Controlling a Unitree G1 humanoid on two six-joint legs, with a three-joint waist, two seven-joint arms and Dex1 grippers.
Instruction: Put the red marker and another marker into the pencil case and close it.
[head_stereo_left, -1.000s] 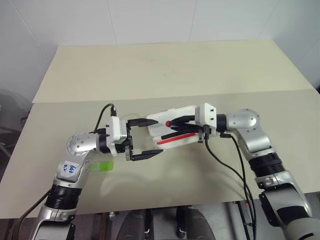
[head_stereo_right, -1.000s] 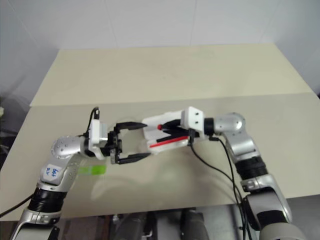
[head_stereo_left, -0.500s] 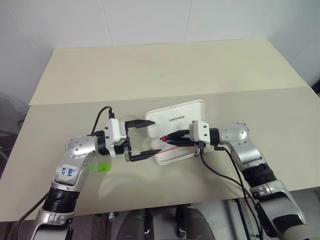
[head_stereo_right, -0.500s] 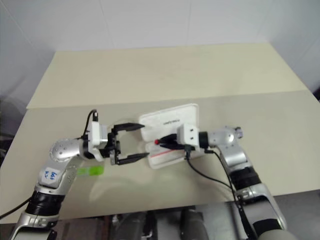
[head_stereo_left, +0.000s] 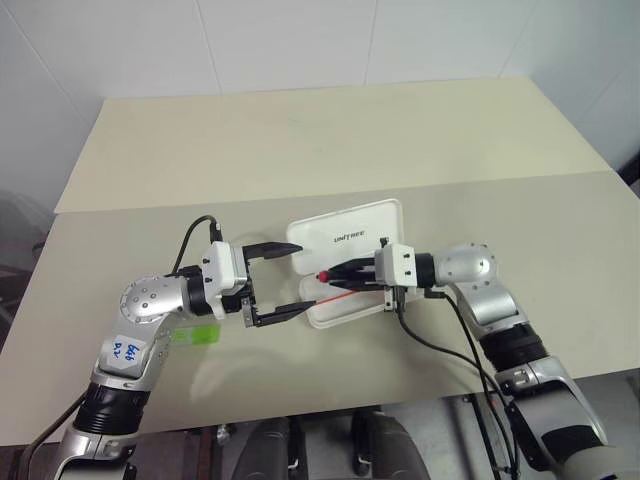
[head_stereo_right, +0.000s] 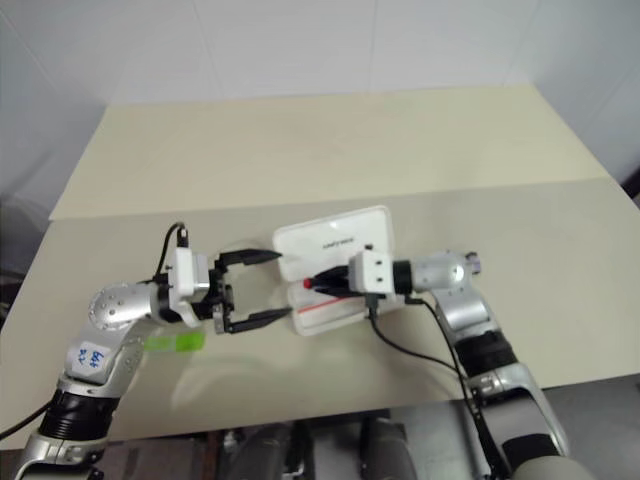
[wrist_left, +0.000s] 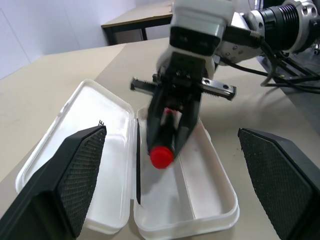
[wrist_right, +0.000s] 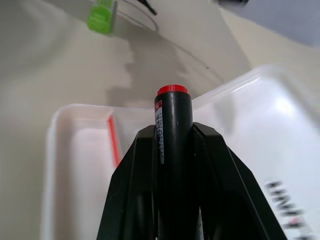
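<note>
One red marker (wrist_left: 162, 150) (pinched in right pincer (head_stereo_left: 340, 274)), one open pencil case (head_stereo_left: 372, 224).

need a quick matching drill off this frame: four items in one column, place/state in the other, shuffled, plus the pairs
Items:
1. red marker
2. green highlighter
3. pencil case
4. left claw

States:
A. open, holding nothing
B. lying on the table beside the left arm
C. lid open, flat on the table
D. gripped in the right claw, over the case's tray

Pairs: 1-D, 2-B, 3-C, 4-A
</note>
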